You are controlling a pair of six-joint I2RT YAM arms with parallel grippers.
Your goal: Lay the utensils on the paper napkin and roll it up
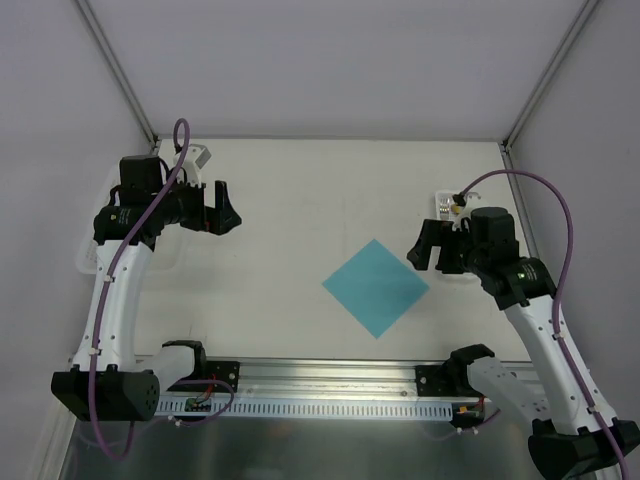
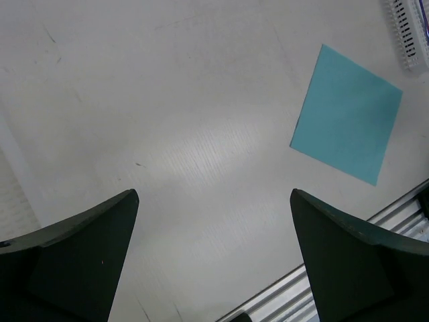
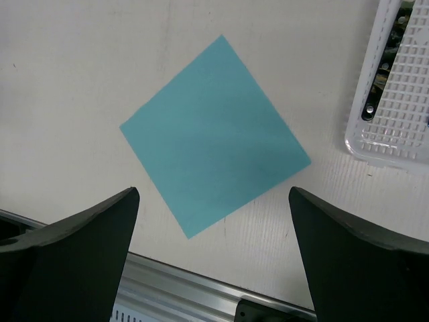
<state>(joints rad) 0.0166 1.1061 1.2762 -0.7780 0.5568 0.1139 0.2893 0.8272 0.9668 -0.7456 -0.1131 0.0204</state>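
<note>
**Both grippers open above the table, napkin flat ahead of the right jaws**

We see the left gripper (image 1: 224, 207) held above the white table (image 1: 300, 200) with its jaws spread wide and nothing between them. In its wrist view the two dark fingers (image 2: 80, 255) frame only bare tabletop. The teal paper napkin (image 2: 348, 127) lies well ahead of the jaws, beyond the right finger.

The right gripper (image 1: 427, 252) is also spread wide and holds nothing. In its wrist view the paper napkin (image 3: 214, 134) lies flat and unfolded straight ahead of the gap. It is turned like a diamond, and its nearest corner points back between the fingers (image 3: 74, 261), closer to the left one. No finger touches it.

A white mesh basket (image 3: 392, 100) sits ahead of the right finger, apart from the napkin. What lies inside it is too unclear through the grid for us to name.

From above, the paper napkin (image 1: 376, 287) rests between the two grippers, much nearer the right one, just beyond the metal rail (image 1: 330, 375).
</note>
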